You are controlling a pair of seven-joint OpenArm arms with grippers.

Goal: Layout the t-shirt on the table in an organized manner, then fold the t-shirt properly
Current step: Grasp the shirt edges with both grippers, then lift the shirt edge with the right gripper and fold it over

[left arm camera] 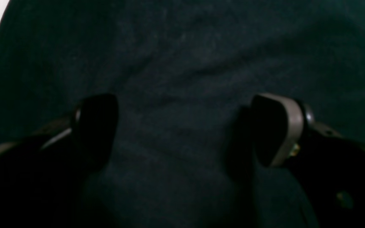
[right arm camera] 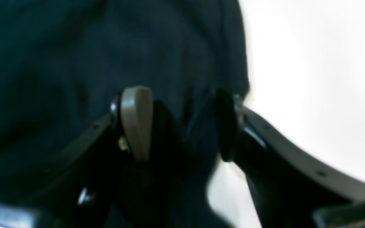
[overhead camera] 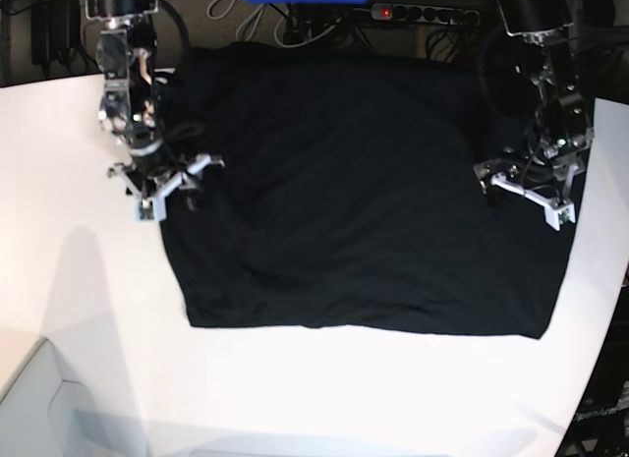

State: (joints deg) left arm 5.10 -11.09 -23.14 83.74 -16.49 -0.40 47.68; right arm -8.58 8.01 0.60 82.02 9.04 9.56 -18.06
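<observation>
Risk of bunching the t-shirt [overhead camera: 354, 192], spread flat on the table [overhead camera: 88, 280], if the wide-spread left gripper [left arm camera: 182, 129] or parted right gripper [right arm camera: 182, 123], straddling the cloth edge beneath, drags sideways.

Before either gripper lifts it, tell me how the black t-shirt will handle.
The t-shirt is probably floppy: it lies flat on the table with soft wrinkles, so a lifted edge should drape and sag. It looks thin and likely light. Cloth lies flat beneath the right gripper fingers, so pushing probably rumples rather than slides it.
</observation>
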